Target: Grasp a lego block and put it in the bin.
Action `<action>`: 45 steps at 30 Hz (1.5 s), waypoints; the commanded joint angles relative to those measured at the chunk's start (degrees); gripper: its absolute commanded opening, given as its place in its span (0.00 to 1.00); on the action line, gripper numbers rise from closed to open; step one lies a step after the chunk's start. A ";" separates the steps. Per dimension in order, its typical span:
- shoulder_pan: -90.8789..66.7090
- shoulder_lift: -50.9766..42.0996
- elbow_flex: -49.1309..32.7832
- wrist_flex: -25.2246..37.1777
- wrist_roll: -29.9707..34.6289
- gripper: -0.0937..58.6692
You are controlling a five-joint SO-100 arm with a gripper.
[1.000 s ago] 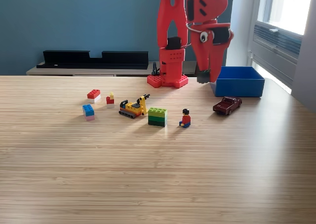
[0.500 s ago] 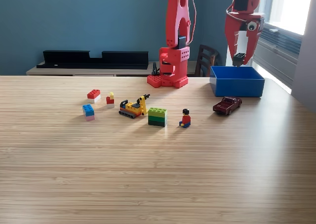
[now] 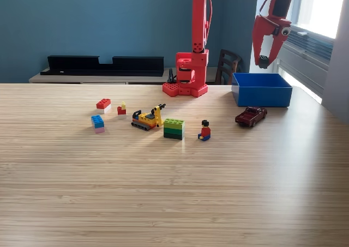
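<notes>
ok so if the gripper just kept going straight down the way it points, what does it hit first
Most likely the blue bin. The gripper hangs above it, pointing down, holding a small dark block. From this one view it looks lined up over the bin's open top, though depth is hard to judge.

Four block stacks (image 3: 174,128), one bin (image 3: 262,96), one car (image 3: 251,116).

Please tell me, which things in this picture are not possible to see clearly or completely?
- Inside of the bin, exterior view: its front wall hides the floor, so any contents cannot be told.
- The tool, exterior view: a small dark block sits at its tips; too small to see in detail.
- The arm's top, exterior view: cut off by the upper edge.
- Figure: details too small.
</notes>
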 commanded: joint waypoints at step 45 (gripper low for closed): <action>70.31 4.92 -3.87 -4.31 5.45 0.00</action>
